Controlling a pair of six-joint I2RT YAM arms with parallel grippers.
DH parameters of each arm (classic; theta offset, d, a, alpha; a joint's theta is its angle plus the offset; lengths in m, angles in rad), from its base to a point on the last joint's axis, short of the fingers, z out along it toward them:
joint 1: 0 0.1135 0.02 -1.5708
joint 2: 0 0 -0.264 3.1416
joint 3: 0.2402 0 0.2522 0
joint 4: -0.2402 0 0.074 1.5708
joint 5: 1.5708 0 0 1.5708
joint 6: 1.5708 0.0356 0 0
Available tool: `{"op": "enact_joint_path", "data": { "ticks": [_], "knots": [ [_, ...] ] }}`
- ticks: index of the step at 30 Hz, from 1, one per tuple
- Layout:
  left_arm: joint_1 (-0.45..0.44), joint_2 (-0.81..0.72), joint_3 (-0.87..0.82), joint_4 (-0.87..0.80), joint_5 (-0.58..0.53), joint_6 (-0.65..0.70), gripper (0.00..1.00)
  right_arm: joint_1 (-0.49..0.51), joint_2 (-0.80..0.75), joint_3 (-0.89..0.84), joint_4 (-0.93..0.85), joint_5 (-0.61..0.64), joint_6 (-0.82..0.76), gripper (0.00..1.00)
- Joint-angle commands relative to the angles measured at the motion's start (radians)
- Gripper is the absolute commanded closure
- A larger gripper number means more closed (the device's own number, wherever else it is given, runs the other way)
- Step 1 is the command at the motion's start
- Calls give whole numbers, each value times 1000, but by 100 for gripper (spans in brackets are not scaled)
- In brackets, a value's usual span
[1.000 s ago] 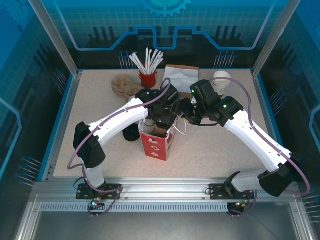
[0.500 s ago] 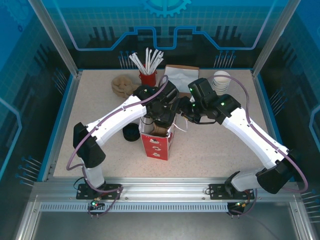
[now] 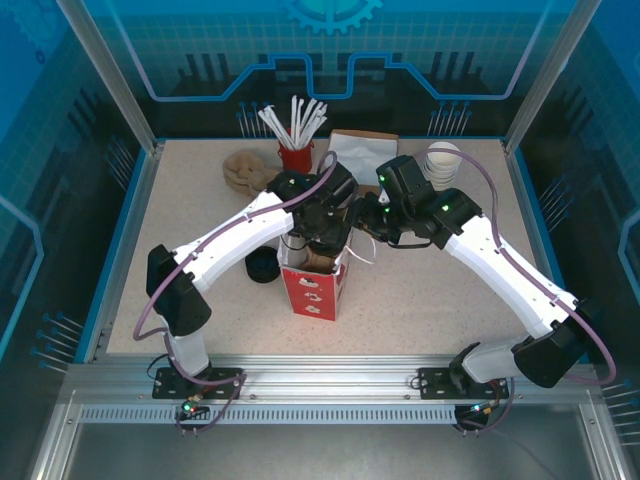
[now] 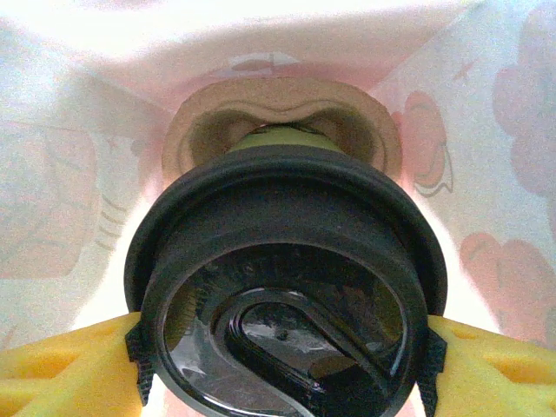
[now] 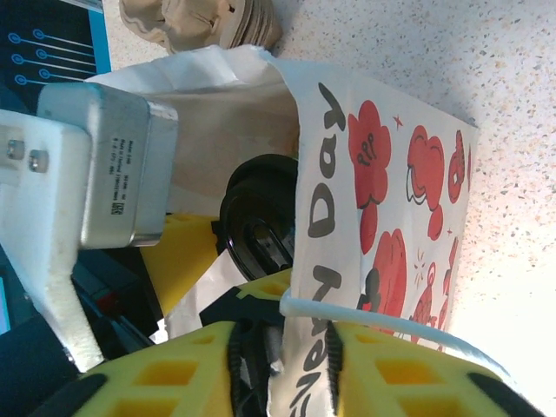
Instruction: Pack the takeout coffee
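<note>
Lowering step. Left fingers (image 4: 61,369) pinch coffee (image 4: 287,287) inside bag (image 5: 382,174), above carrier (image 4: 278,100); right fingers (image 5: 165,382) close around bag rim. Next, likely: seat cup squarely in carrier, then release.

Both arms reach inward, left gripper (image 4: 282,369) clamping the takeout coffee (image 4: 287,261), right gripper (image 5: 282,369) closing around the bag (image 5: 382,174) rim.

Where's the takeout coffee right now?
In the left wrist view, the takeout coffee sits in the left gripper, inside the red-and-white bag, above a cardboard carrier.
</note>
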Motion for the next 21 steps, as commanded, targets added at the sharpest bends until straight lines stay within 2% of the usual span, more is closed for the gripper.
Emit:
{"op": "enact_joint_path", "data": {
  "ticks": [1,5,13,15,17,19,21],
  "knots": [
    [9,-3,-7,4,1,-12,24,9,0,-5,-38,22,-32,73],
    [11,-13,-21,4,1,-12,24,14,-14,-14,-35,21,-56,86],
    [20,-13,-24,11,11,-5,24,22,-58,-62,-21,14,-49,91],
    [22,-19,-30,17,19,3,24,19,-72,-65,-9,7,-71,87],
    [23,-34,-44,35,35,16,25,-5,-81,-50,-9,8,-116,78],
    [23,-52,-57,50,48,25,24,-58,-81,-16,-23,-5,-182,67],
    [22,-64,-57,57,57,37,25,-127,-73,12,-5,-53,-264,60]
  ]
}}
